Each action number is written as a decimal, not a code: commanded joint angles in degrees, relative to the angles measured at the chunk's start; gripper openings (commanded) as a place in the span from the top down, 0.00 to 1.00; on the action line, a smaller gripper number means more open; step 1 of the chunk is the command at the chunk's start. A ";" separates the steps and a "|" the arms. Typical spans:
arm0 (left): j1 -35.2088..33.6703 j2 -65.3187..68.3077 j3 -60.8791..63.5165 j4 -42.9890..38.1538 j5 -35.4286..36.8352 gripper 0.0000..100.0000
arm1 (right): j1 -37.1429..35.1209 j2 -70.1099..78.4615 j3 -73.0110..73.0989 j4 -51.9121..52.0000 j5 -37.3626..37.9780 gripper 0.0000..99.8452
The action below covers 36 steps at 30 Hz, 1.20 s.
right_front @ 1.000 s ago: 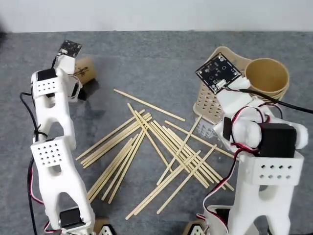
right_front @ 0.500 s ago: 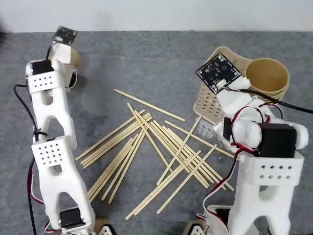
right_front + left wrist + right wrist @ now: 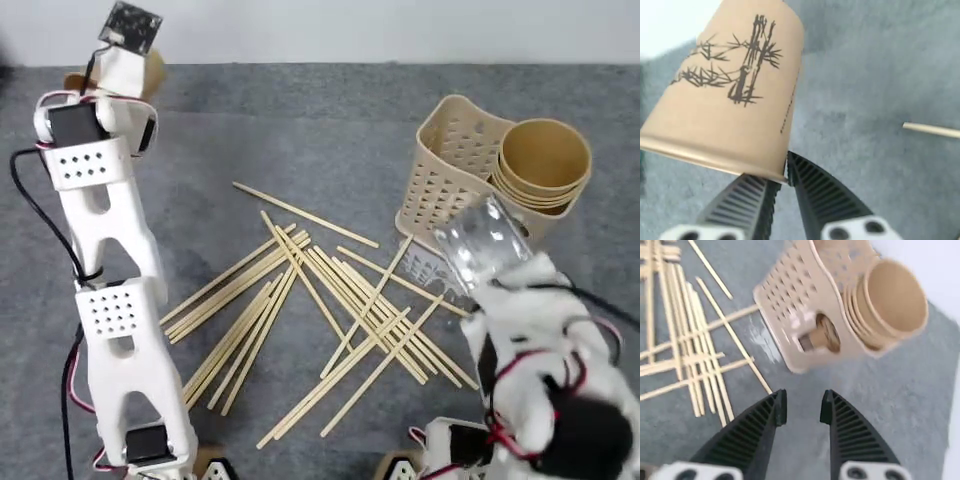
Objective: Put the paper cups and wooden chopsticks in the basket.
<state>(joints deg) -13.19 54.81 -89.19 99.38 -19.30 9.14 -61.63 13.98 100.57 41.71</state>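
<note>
Your left arm [image 3: 105, 230] stands stretched up the left side of the high view, its wrist at the upper left corner. There the left claw [image 3: 785, 174] is clamped on the rim of a tan paper cup with a dark bamboo print [image 3: 735, 95]. The wrist view gives you the pinch itself, one ribbed finger on each side of the rim and the cup lifted off the grey felt table cover [image 3: 300, 130]. From above you get just a sliver of that cup [image 3: 154, 68] beside the wrist. Your right arm [image 3: 540, 370] sits folded low in the lower right of the high view. The right claw [image 3: 802, 407] hangs spread apart with nothing between its fingers, just in front of the beige perforated plastic basket [image 3: 790, 295]. That basket [image 3: 445, 175] stands upright at the upper right, with a stack of plain tan paper cups [image 3: 545, 160] nested in its mouth. The right wrist view adds a brown shape seen through the handle slot in its wall. The pale wooden chopsticks [image 3: 330, 300] lie scattered and crossed at the centre of the cover, a few touching the basket's foot.
</note>
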 commanded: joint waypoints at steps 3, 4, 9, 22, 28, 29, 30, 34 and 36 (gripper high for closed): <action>4.84 -2.81 -6.99 1.23 0.70 0.99 | 2.86 -9.36 8.79 1.80 1.49 0.87; 6.07 -4.22 -6.55 1.23 0.70 0.99 | 2.86 -10.86 10.73 1.80 1.41 0.87; 11.60 -11.69 -6.11 1.23 0.70 0.99 | 2.86 -16.31 20.13 0.31 0.97 0.88; 31.65 -24.26 -6.02 1.23 0.70 0.99 | -3.30 -23.43 37.01 -8.75 -4.04 0.99; 42.99 -24.79 -6.02 1.14 0.44 0.99 | -5.41 -23.69 37.19 -8.66 -3.60 0.99; 44.40 -24.62 -6.02 1.14 0.44 0.99 | -5.41 -23.60 37.19 -8.66 -3.52 0.99; 45.63 -24.44 -6.02 1.14 0.35 0.99 | -5.41 -23.60 37.19 -8.66 -3.52 0.99; 50.29 -23.82 -5.49 1.14 0.18 0.99 | -5.41 -23.60 37.27 -8.31 -2.46 0.99; 52.48 -22.77 -4.18 1.05 -2.02 0.99 | -5.41 -23.69 37.27 -8.22 -1.67 0.99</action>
<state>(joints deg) 36.13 33.63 -91.12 99.38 -19.38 4.13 -85.19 51.25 92.92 38.90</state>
